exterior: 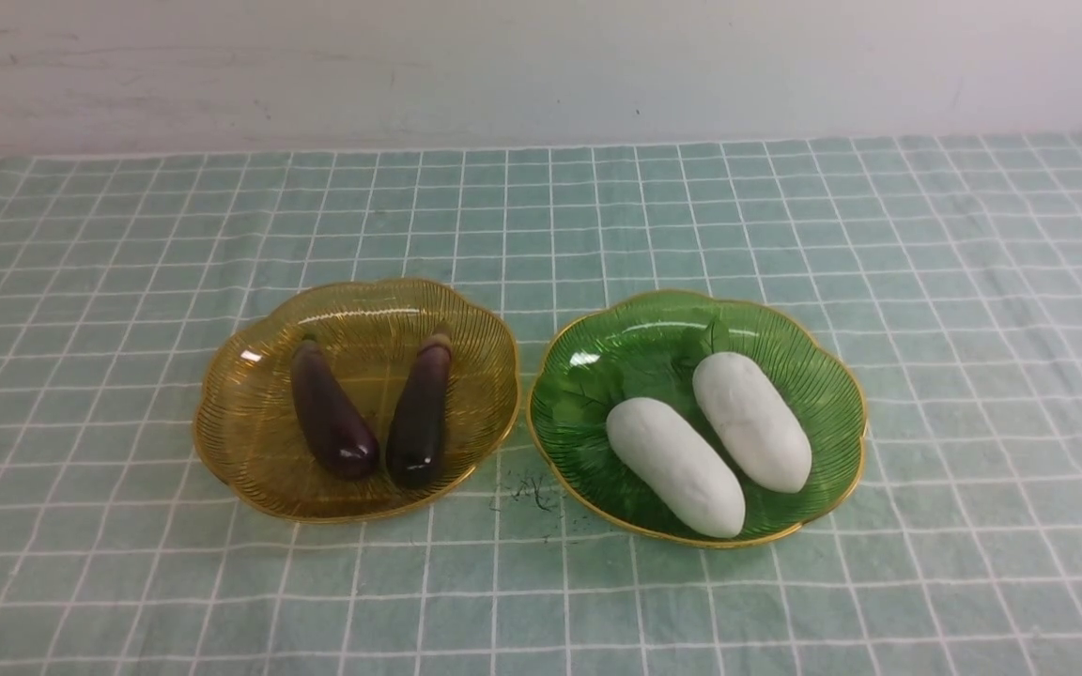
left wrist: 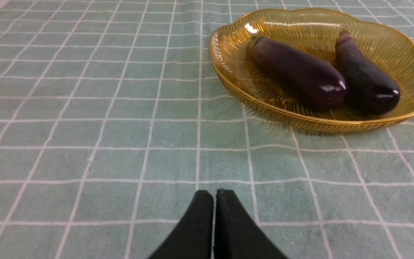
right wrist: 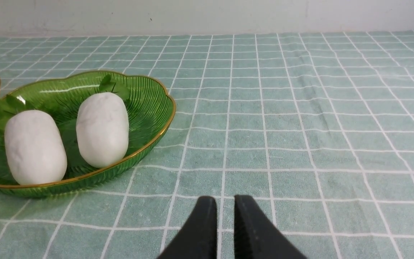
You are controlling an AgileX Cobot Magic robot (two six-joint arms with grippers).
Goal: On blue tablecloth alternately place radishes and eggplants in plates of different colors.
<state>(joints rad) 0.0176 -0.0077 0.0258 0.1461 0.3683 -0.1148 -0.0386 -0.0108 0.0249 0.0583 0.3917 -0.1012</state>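
two glossy purple eggplants [exterior: 372, 413] are lying in the amber scalloped plate [exterior: 250, 451], two white radishes [exterior: 710, 446] in the green scalloped plate [exterior: 823, 488]; the left gripper [left wrist: 214, 196] is sitting closed and empty, the right gripper [right wrist: 225, 203] standing slightly parted, empty.

A plain off-white painted wall [exterior: 541, 66], faintly scuffed, runs along the table's far edge, evenly and softly lit from above.

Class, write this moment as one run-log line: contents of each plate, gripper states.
amber plate: two eggplants | green plate: two radishes | left gripper: shut, empty | right gripper: slightly parted, empty
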